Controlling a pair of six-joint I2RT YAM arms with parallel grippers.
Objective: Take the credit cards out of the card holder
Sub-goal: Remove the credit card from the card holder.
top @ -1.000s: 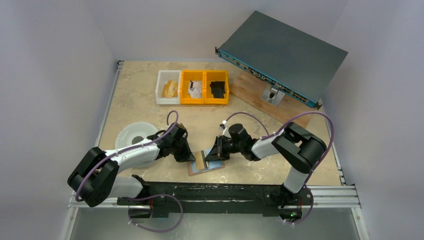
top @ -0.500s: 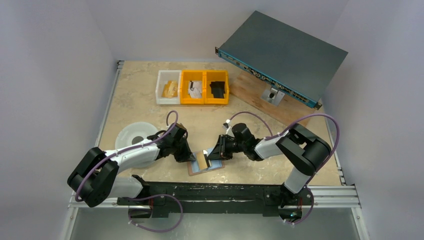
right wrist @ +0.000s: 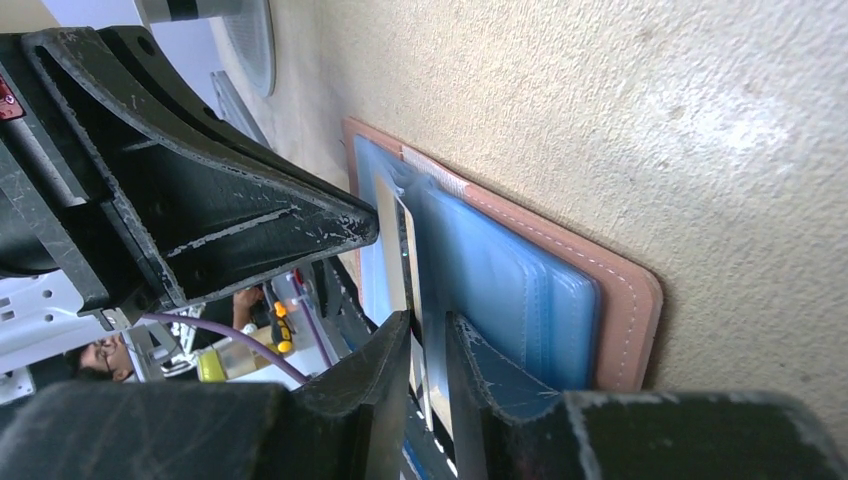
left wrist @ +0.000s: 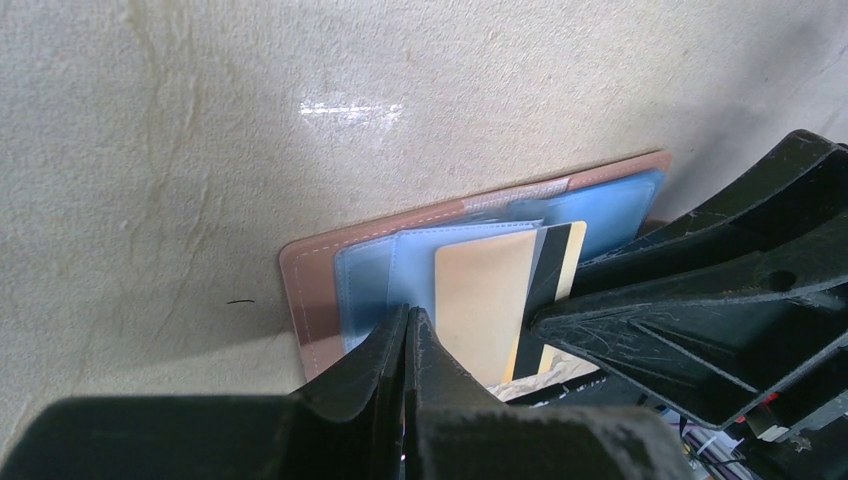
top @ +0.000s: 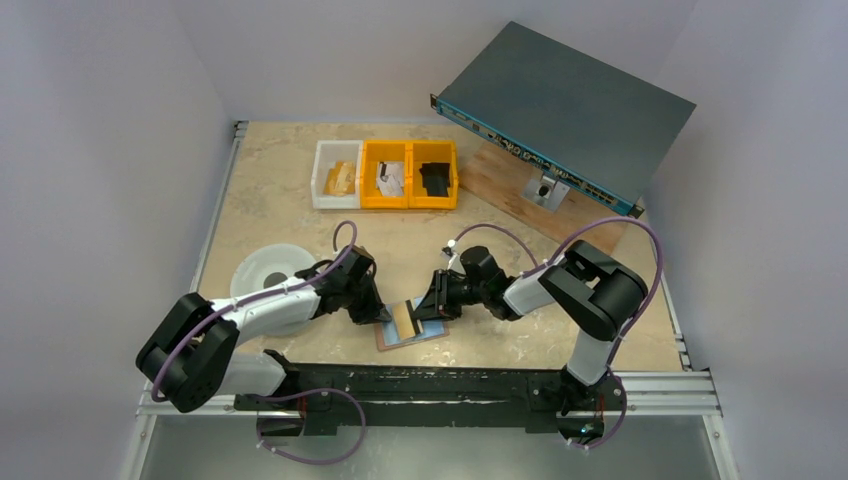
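Observation:
The card holder [top: 432,334] lies open on the table near the front edge, tan rim [left wrist: 310,290] outside and pale blue pockets inside. A gold credit card [left wrist: 485,300] with a black stripe sticks partly out of a pocket. My left gripper [left wrist: 408,312] is shut, its tip pressing on the blue pocket at the holder's left half [top: 384,318]. My right gripper [right wrist: 428,322] reaches in from the right [top: 418,310]. Its jaws stand slightly apart, with a card's thin edge [right wrist: 410,260] running into the gap, not pinched. The holder's blue pockets [right wrist: 500,280] lie just beside its right finger.
At the back stand a white bin [top: 335,173] and two yellow bins [top: 410,173]. A white round dish [top: 268,268] sits partly under the left arm. A grey rack unit [top: 565,110] rests on a wooden board at the back right.
The right gripper's jaws have parted a little around the card's edge, and its arm shifted slightly. The left gripper stays shut and pressed on the holder.

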